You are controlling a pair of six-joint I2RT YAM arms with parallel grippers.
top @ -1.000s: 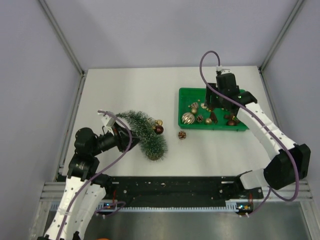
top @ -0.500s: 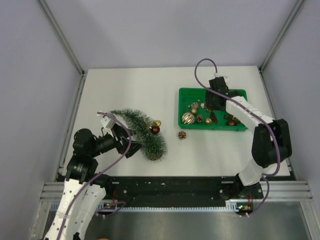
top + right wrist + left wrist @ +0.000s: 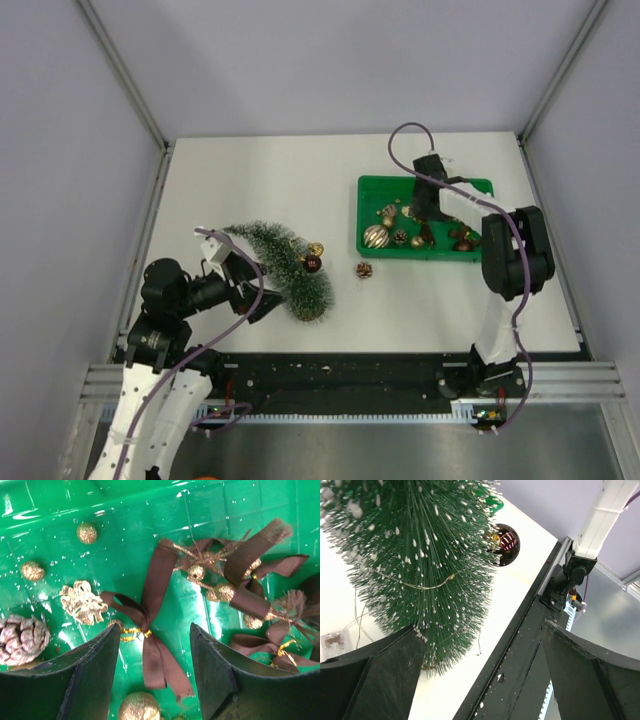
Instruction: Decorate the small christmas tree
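The small christmas tree (image 3: 285,265) lies tilted on the white table, tip toward the far left; its wooden base does not show. A dark red ball (image 3: 312,264) and a gold ball (image 3: 316,249) hang on it. My left gripper (image 3: 255,292) is open beside the tree's wide end. In the left wrist view the tree (image 3: 420,565) and the red ball (image 3: 504,537) sit above my open left gripper (image 3: 479,627). My right gripper (image 3: 428,215) is open low over the green tray (image 3: 480,186). In the right wrist view my right gripper (image 3: 155,627) straddles a brown ribbon bow (image 3: 150,610).
The tray (image 3: 125,510) holds more brown bows (image 3: 250,565), a pine cone (image 3: 22,637), a gold cone (image 3: 82,602) and gold balls (image 3: 139,706). A loose ornament (image 3: 364,269) lies on the table in front of the tray. A thin light wire with its box (image 3: 332,640) trails from the tree.
My right arm has folded in and its gripper has moved a little left and down into the tray. My left arm has drawn back slightly; the tree's tip has shifted a little left.
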